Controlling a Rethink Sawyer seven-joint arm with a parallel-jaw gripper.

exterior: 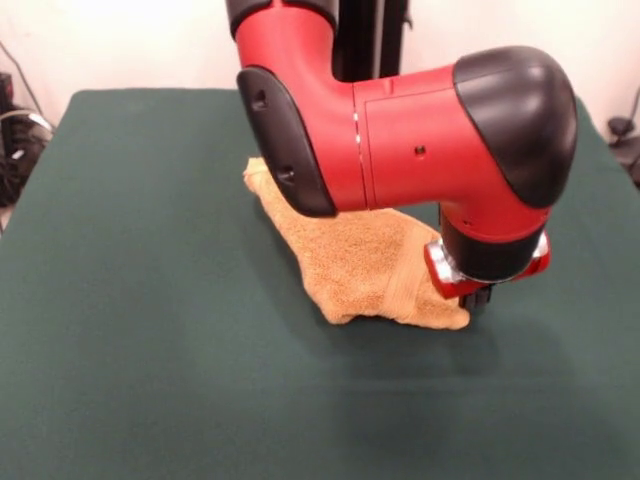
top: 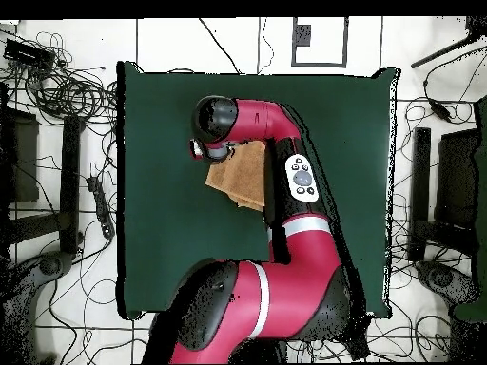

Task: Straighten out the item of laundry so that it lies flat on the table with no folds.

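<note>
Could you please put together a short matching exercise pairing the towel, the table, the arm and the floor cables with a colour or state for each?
Column one:
1. towel
2. table
3. arm
4. cables

Column two:
A. covered in dark green cloth
B. red and black, bent low over the table
C. tangled on the floor beside the table
D. orange-tan, crumpled with folds

Pairs: 1-D, 2-A, 3-B, 4-C

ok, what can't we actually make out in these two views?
- Gripper: front view, only a black tip shows below the wrist; open or shut unclear. Overhead, the arm's head covers it.
- Towel: its far part is behind the arm in front view; overhead, one edge runs under the arm.
- White tag: not seen.
</note>
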